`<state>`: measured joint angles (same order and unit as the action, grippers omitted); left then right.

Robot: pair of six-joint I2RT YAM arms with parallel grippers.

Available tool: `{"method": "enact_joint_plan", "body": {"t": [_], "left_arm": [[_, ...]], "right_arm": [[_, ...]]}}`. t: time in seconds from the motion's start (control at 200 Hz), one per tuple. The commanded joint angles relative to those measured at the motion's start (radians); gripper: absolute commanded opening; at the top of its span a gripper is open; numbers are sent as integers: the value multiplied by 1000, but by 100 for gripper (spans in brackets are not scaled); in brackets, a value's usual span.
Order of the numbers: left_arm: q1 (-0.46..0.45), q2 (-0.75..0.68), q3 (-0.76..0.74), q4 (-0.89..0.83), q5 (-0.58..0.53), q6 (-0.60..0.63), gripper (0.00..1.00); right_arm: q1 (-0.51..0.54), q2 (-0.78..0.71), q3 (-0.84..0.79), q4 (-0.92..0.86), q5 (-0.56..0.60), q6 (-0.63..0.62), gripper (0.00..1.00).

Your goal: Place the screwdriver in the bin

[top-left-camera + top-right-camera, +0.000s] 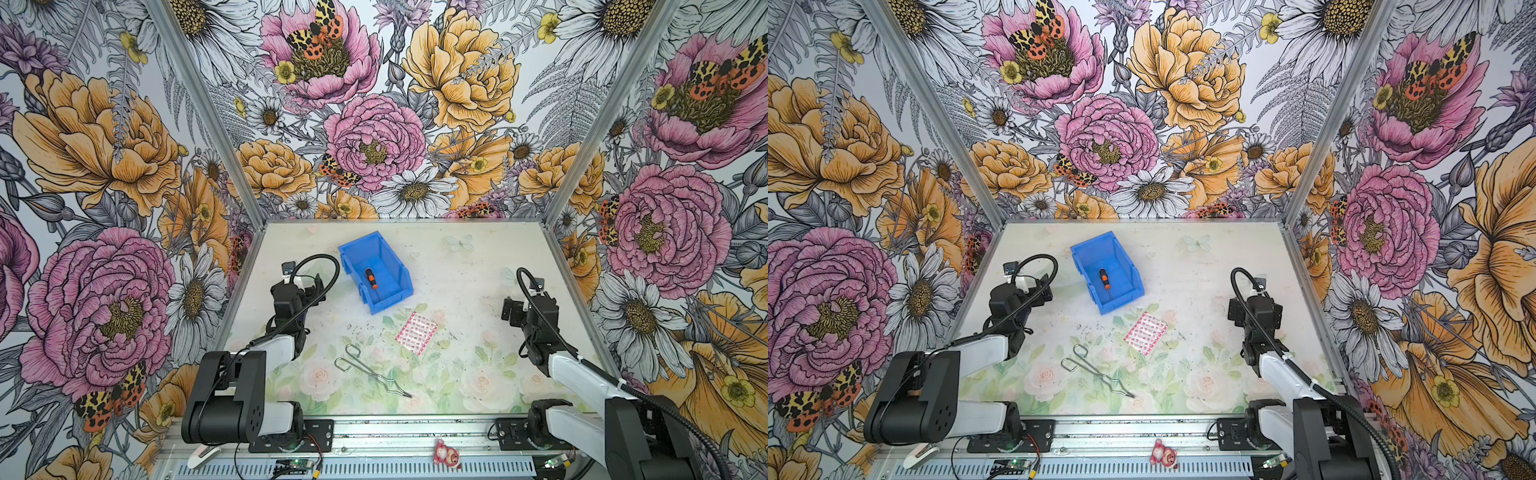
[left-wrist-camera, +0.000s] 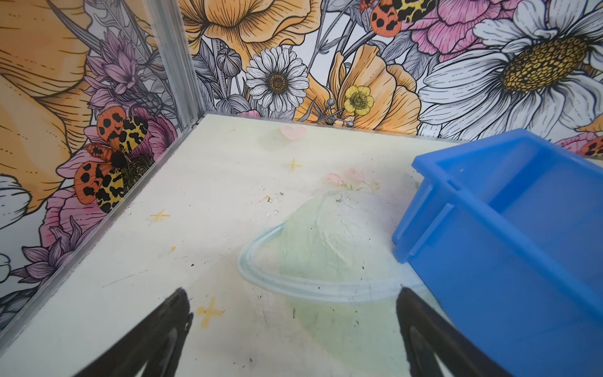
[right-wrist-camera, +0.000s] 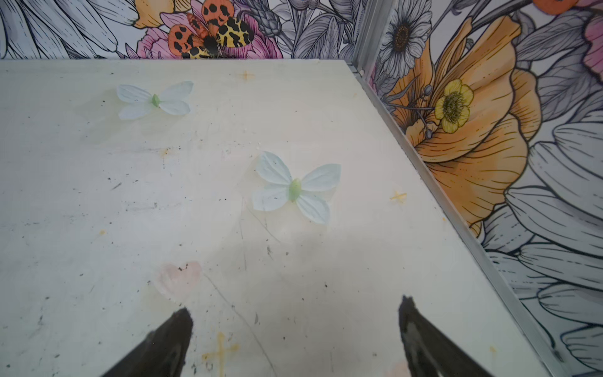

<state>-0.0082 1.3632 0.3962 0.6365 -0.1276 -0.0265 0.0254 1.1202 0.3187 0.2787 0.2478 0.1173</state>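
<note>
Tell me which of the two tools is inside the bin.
The orange-and-black screwdriver lies in the blue bin; the bare wire tongs lie outside on the table.

A lab test booth: flower-printed walls (image 1: 104, 145) in metal framing (image 1: 203, 104) enclose a table (image 1: 457, 270), robot arms (image 1: 232, 399) bolted to its near rail (image 1: 415, 434).

You had three walls (image 1: 374, 124) papered with huge flowers and moths around a pale, scuffed tabletop (image 1: 457, 270) printed with roses and butterflies, evenly lit.
</note>
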Motion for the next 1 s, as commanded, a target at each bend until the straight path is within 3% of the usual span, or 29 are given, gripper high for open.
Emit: {"method": "enact_joint_plan", "body": {"t": [0.0,0.21,0.536,0.776,0.816,0.846,0.996], "left_arm": [[15,16,24,43,42,5,99],[54,157,33,184,96,7,99],[42,172,10,224,111,31,99],[35,171,10,221,97,36,99],[31,171,9,222,92,37,99],[31,171,8,223,88,37,99],[29,172,2,233,75,34,99]], "right_arm": [[-9,45,45,100,-34,-18,99],[-14,106,86,98,-63,-28,100],[-18,124,83,152,-59,-20,99],[-19,353,231,235,-120,-55,99],[-23,417,221,346,-140,-61,99],[-38,401,230,272,-155,-39,100],[-70,424,48,650,-159,-6,99]]}}
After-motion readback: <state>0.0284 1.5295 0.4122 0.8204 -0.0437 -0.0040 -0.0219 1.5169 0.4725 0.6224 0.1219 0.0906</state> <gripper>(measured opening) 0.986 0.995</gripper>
